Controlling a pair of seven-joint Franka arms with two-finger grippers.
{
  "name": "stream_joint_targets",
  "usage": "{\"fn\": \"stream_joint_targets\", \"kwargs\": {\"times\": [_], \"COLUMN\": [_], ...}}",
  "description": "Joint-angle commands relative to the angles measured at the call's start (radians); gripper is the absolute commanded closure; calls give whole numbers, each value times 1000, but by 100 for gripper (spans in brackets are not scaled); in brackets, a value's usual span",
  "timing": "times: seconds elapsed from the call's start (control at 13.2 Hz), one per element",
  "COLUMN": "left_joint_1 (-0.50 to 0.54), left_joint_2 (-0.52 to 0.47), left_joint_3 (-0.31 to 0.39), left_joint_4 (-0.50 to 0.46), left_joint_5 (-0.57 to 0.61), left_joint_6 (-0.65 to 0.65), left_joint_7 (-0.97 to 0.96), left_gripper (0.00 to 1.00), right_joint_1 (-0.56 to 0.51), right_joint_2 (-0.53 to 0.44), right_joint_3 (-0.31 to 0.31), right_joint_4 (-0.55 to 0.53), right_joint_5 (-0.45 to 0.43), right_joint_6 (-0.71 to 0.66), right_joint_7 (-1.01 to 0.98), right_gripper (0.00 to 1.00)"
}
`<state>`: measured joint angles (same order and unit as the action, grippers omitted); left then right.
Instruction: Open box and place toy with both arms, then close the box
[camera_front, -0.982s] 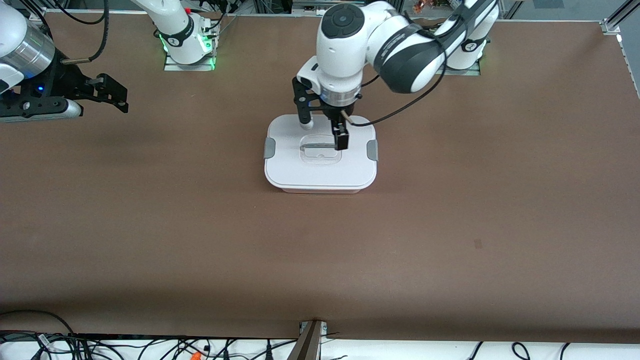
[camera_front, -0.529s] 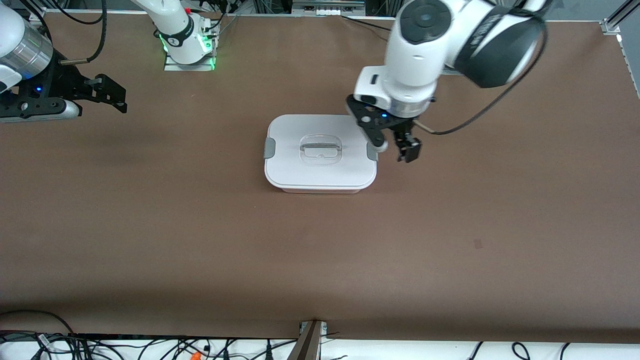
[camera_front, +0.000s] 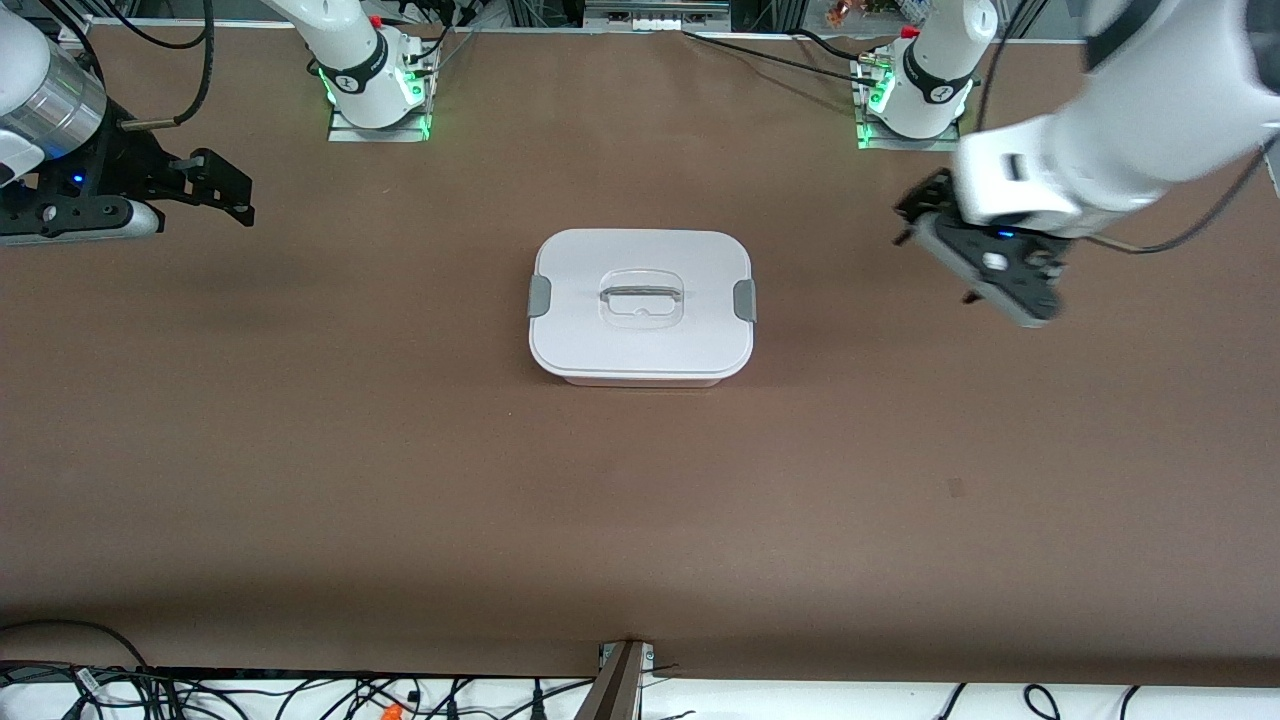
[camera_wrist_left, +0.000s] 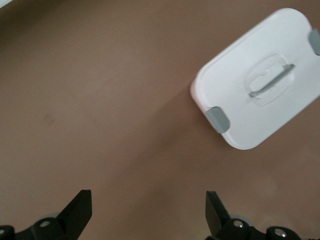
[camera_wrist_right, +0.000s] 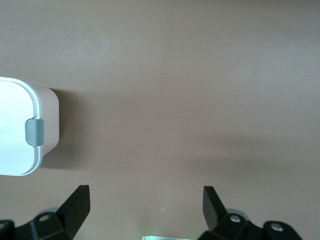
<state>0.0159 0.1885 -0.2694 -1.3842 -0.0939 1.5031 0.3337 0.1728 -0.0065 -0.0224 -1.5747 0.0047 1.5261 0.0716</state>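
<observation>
The box (camera_front: 640, 345) sits in the middle of the table with its white lid on, and both grey clips (camera_front: 539, 296) lie against its sides. The clear handle (camera_front: 641, 298) has nothing on it. My left gripper (camera_front: 985, 268) hangs open and empty over bare table toward the left arm's end, well apart from the box (camera_wrist_left: 240, 85). Its wrist view shows both clips (camera_wrist_left: 218, 119) and wide-apart fingertips (camera_wrist_left: 80, 207). My right gripper (camera_front: 228, 188) waits open and empty at the right arm's end, with the box's corner (camera_wrist_right: 15, 150) in its wrist view. The toy is out of view.
The two arm bases (camera_front: 378, 95) (camera_front: 915, 95) glow green along the table edge farthest from the front camera. Cables (camera_front: 300, 700) and a metal bracket (camera_front: 622, 680) lie past the edge nearest to that camera. Brown tabletop (camera_front: 400, 480) surrounds the box.
The left arm has come off the lid's handle and swung away toward its own end of the table. The lid stays on the box. The right arm has not moved.
</observation>
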Motion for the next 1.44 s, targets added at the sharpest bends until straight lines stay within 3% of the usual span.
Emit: {"fn": "stream_joint_targets", "kwargs": {"times": [0.0,0.23,0.45,0.76,1.36], "left_joint_1": [-66,-70,-122,-114,-106], "left_joint_2": [-112,-233,-233,-170,-156], "left_joint_3": [162,225,245,236,239], "left_joint_4": [-108,-284,-283,-231,-228], "left_joint_5": [-30,3,129,125,131], "left_joint_6": [38,182,184,126,135], "left_joint_7": [-18,-195,-327,-363,-486], "left_gripper": [0,0,0,0,0], "right_joint_1": [0,2,2,2,2], "right_joint_2": [5,5,3,5,5], "right_joint_3": [2,6,6,6,4], "right_joint_4": [16,16,16,16,16], "right_joint_5": [5,4,4,4,4], "right_joint_6": [-12,-11,-12,-14,-12], "right_joint_7": [-3,-4,-4,-4,-4], "right_gripper": [0,0,0,0,0]}}
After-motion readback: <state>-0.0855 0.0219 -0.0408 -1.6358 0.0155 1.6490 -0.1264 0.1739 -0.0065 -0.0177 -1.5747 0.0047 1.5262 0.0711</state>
